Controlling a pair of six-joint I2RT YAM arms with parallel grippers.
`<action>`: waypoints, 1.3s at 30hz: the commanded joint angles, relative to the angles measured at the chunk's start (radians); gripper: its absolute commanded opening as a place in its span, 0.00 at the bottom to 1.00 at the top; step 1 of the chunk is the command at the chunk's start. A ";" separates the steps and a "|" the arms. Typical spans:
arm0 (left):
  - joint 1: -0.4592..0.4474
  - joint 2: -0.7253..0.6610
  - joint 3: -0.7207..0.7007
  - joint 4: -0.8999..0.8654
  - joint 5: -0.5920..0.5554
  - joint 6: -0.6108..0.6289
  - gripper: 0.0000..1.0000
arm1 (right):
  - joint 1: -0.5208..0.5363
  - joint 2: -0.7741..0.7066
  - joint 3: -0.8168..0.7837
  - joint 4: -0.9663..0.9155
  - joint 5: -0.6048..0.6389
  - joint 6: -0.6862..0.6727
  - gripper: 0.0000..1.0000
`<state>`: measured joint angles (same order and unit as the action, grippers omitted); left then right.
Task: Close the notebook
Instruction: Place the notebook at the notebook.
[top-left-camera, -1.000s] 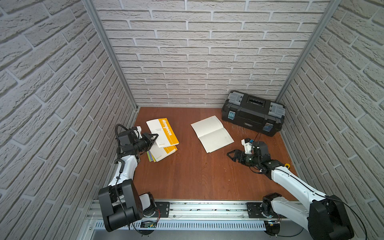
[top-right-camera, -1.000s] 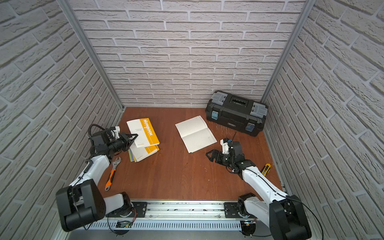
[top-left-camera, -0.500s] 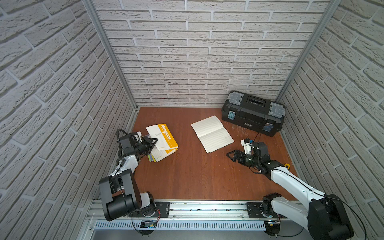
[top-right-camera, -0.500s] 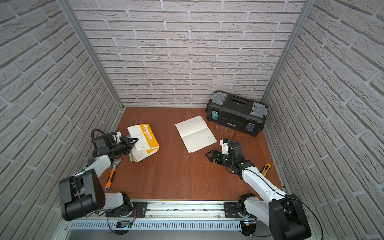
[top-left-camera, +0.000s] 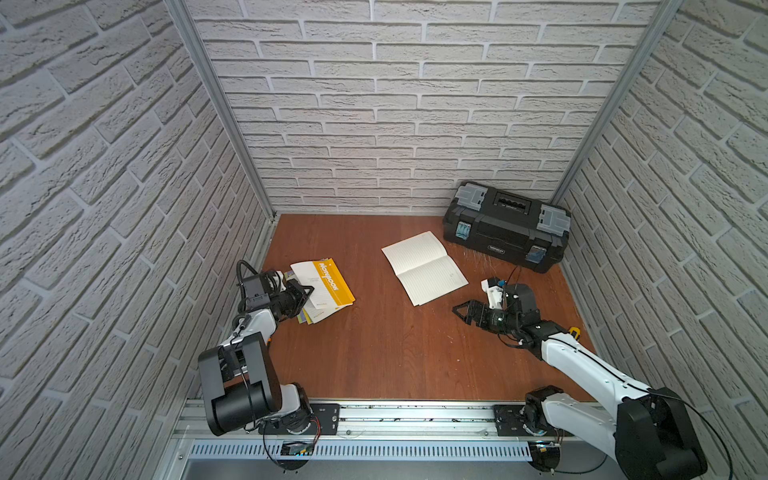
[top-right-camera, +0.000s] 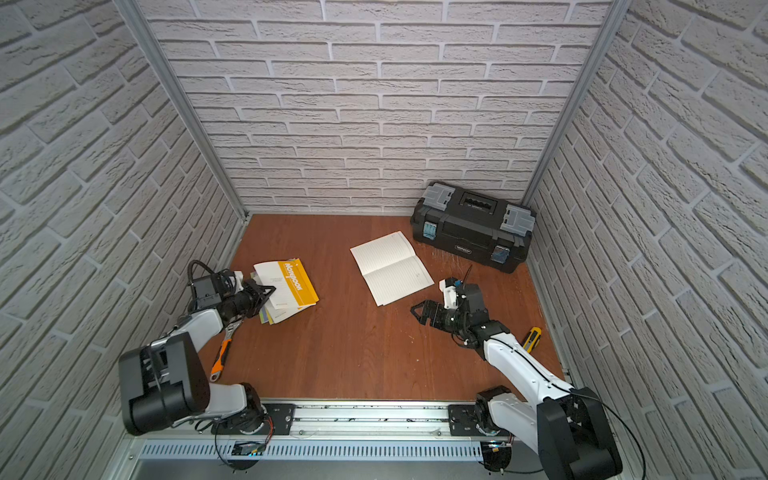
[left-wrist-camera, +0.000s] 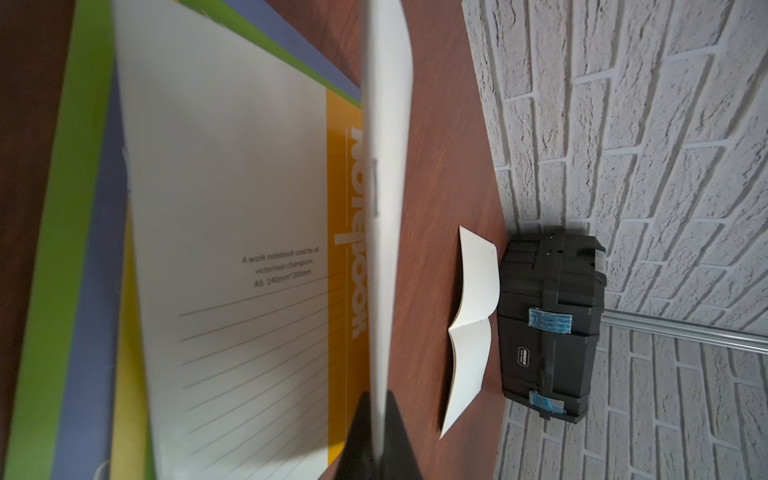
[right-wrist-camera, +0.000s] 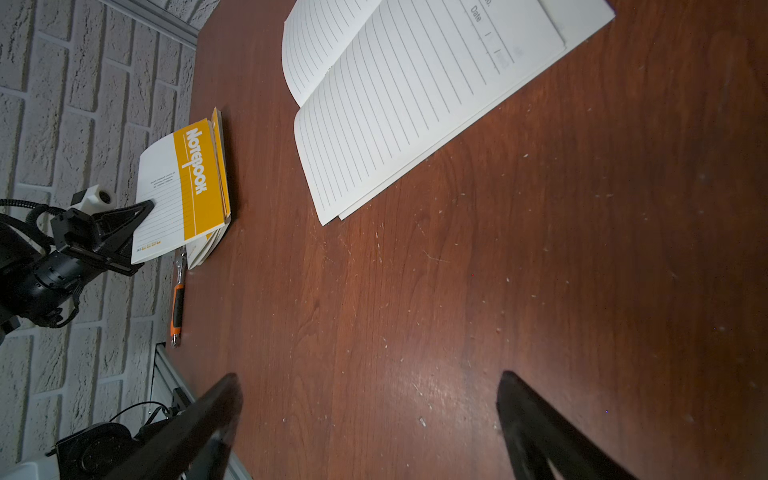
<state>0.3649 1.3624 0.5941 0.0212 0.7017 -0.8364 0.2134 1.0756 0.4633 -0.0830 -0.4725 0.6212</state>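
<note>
Lowered further: the closed notebook.
Its edge is pinched by the left hand (top-left-camera: 310, 290); the right hand (top-left-camera: 458, 311) is spread wide, well apart.

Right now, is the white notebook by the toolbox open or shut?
Open. The white lined notebook lies spread flat, two ruled pages facing up, the fold between them.

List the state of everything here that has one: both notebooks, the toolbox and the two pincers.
orange notebook: shut, edge raised off the stack.
white notebook: lying open, pages up.
toolbox: lid shut.
left pincer: shut on the orange notebook's edge.
right pincer: open, empty.
</note>
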 joint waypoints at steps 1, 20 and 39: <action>0.007 0.023 0.019 -0.028 -0.064 0.045 0.00 | 0.004 0.008 -0.019 0.048 -0.019 -0.002 0.95; -0.006 -0.042 0.078 -0.267 -0.317 0.166 0.59 | 0.003 0.013 -0.011 0.041 -0.025 0.000 0.95; -0.193 -0.223 0.172 -0.213 -0.251 0.155 0.65 | 0.035 0.103 0.145 0.016 0.004 0.010 0.95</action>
<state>0.1974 1.1145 0.7368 -0.2966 0.3557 -0.6628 0.2260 1.1587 0.5560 -0.0959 -0.4850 0.6247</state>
